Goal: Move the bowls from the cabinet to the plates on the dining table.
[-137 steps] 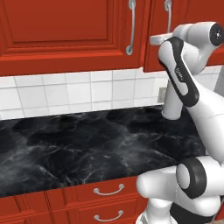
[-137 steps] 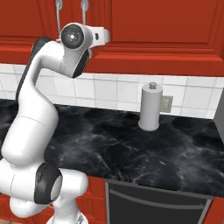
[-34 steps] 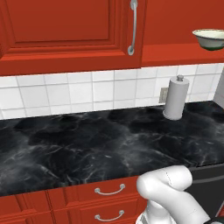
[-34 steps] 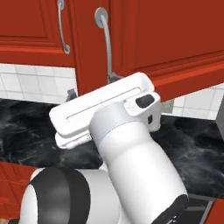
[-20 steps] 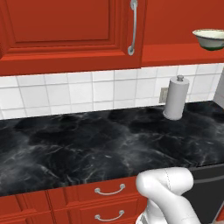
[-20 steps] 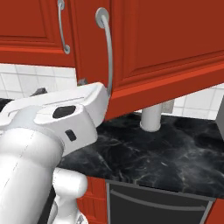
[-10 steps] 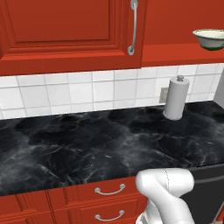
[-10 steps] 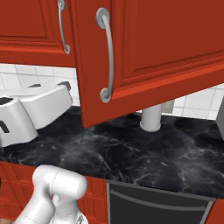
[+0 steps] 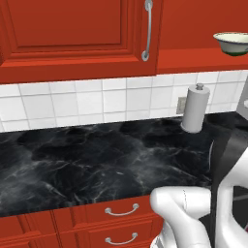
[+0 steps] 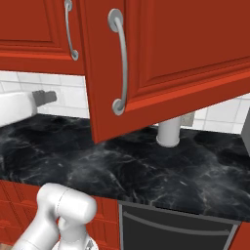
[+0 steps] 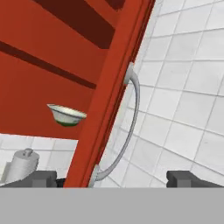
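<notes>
Inside the cabinet (image 9: 203, 29), the bowl (image 9: 232, 43) apparently sits rim-up.

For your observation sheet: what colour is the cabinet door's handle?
Silver, clearest in the right base view: handle.

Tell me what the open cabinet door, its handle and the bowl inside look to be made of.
The cabinet door looks like red-painted wood with a satin sheen: raised panel and moulded edges. Its handle reads as brushed silver metal, with soft grey highlights along the arch. The bowl looks like matte cream ceramic with a greenish underside, though the render leaves plastic possible.
</notes>
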Available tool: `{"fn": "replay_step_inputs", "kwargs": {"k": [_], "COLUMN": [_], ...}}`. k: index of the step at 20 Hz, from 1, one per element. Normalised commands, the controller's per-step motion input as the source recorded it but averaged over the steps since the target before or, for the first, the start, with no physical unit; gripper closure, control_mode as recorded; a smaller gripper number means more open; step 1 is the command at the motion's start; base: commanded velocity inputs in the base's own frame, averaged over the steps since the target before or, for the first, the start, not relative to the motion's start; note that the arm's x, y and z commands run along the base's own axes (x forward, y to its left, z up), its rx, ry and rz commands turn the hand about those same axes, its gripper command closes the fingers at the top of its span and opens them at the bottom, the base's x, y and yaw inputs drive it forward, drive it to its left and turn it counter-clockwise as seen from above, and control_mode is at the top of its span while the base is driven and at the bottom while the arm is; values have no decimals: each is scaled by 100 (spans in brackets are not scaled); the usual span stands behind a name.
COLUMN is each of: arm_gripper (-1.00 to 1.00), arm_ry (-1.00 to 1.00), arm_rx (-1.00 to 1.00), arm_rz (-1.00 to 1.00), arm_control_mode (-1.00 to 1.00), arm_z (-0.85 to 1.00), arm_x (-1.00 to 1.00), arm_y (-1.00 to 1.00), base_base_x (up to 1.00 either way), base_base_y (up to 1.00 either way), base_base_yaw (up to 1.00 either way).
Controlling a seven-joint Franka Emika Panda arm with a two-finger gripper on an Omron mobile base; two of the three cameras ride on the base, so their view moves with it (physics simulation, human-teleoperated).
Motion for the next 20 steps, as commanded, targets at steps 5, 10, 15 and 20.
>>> {"fn": "replay_step_inputs", "kwargs": {"k": [5,10,15,20], "arm_gripper": [-100,-100,-100,-100], "arm_ry": [5,3,1,1], "arm_rx": [0,0,0,0], "arm_rz": [-33,-25,-21,-21], "arm_control_mode": [-100,-100,-100,-100], "arm_z": [-3,-9,-9,-4], "arm_x": [28,44,45,39], "arm_y": [10,0,-1,-10], "base_base_x": [0,0,0,0], "base_base_y": [0,0,0,0], "base_base_yaw": [0,0,0,0]}}
